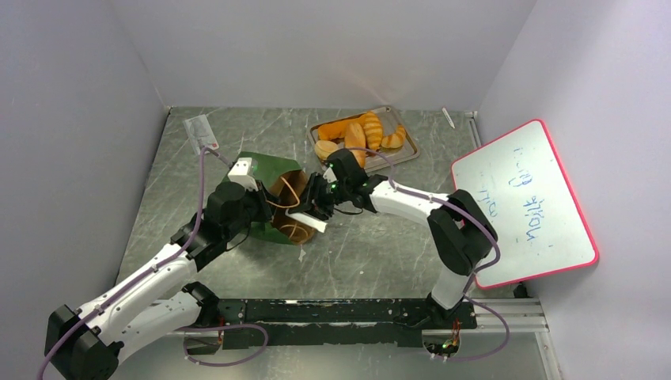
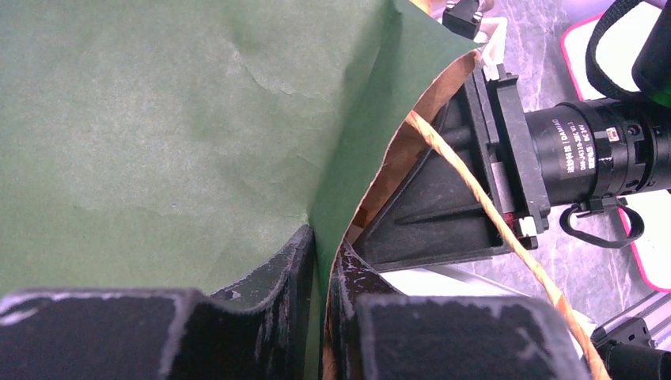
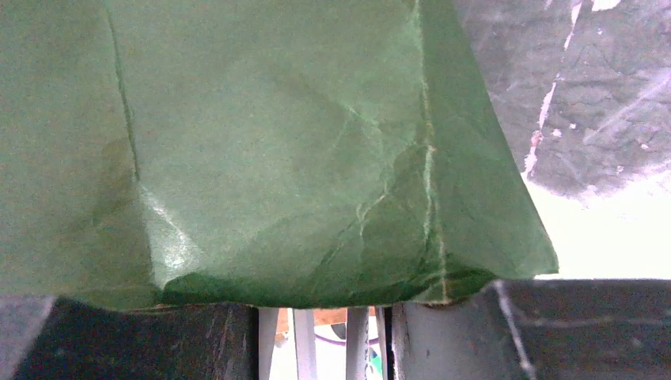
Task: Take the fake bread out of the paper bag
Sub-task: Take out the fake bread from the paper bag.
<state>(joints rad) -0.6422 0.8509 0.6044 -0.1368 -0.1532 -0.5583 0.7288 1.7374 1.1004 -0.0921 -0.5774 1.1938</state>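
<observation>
The left hand (image 2: pixel 316 313) is clamping the edge of the paper bag (image 1: pixel 263 165). The right hand (image 1: pixel 310 212) is poking at its mouth, fingers apart. The bag is hiding part of its inside. Fake bread (image 1: pixel 360 134) is lying beyond that hand.

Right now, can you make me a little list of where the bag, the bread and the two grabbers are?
paper bag: mid-table, tipped, mouth open
left gripper: shut on the bag's wall
right gripper: open, at the bag's mouth
fake bread: pieces piled on the tray, behind the bag
bread inside bag: cannot tell
</observation>
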